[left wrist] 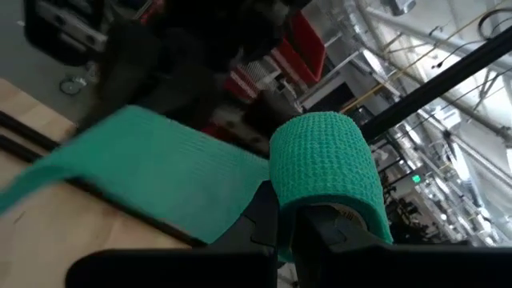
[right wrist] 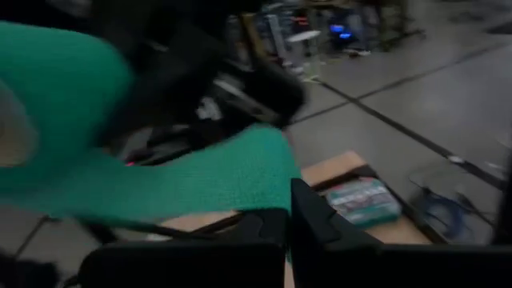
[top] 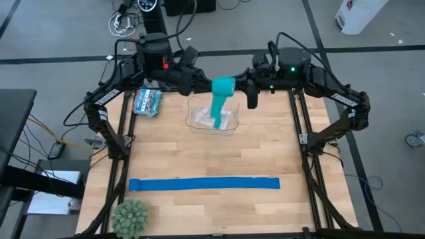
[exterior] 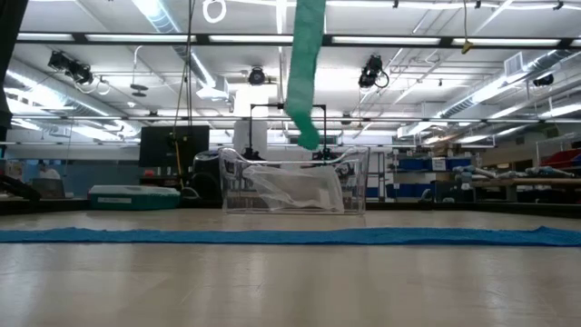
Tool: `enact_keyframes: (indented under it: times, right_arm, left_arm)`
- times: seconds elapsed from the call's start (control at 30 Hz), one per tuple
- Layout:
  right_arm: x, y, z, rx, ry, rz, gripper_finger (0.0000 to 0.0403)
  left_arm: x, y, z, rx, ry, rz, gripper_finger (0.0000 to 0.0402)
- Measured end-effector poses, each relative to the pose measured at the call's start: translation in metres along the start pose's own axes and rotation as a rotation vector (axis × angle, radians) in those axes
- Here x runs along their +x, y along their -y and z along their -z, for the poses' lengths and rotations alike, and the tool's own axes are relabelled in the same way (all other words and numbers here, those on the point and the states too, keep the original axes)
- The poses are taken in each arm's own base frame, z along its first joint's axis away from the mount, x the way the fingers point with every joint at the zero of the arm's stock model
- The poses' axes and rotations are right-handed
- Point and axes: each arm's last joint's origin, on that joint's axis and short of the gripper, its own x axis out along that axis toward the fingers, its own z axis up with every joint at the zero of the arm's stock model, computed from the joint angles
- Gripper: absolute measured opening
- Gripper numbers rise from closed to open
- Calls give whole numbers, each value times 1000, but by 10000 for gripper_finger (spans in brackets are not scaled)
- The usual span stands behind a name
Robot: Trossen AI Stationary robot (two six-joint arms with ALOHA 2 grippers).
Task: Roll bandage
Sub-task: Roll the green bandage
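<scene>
Hanging above the clear container [top: 212,119] near the tabletop's [top: 199,153] far edge, the bandage [top: 222,93] was pinched by both jaws: left gripper [left wrist: 284,232] at the roll, right gripper [right wrist: 290,232] on its tail. Open wood separated it from the blue strip [top: 204,184].

A pale wooden plank desk [top: 265,212] stands on a grey concrete floor [top: 60,33] crossed by dark lines. Beyond the desk's far edge, long fluorescent ceiling lights [exterior: 91,38] shine over shelving stacked with blue bins [exterior: 413,165] and a black monitor screen [exterior: 172,145].
</scene>
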Motion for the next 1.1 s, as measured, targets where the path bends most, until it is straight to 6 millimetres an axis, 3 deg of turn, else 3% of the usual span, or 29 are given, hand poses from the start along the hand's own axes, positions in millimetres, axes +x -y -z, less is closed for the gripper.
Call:
enact_keyframes:
  times: [0.33,0.6,0.7,0.8,1.0,1.1]
  right_arm:
    - [-2,-11,15,13,-151,-78,50]
    - [-27,10,52,70,-586,160,79]
    - [-37,18,55,137,-642,233,77]
    - [-40,15,42,186,-516,152,76]
    - [-59,-14,-16,48,58,-119,74]
    - [-63,-20,-23,-12,154,-142,73]
  left_arm:
    - [0,-3,1,19,-15,-20,21]
    - [-2,-4,0,14,-34,-1,21]
    - [-2,-4,0,13,-36,2,21]
    - [-2,-4,0,9,-35,1,21]
    - [-2,-4,0,6,-35,-1,21]
    - [-2,-5,0,0,-31,-16,21]
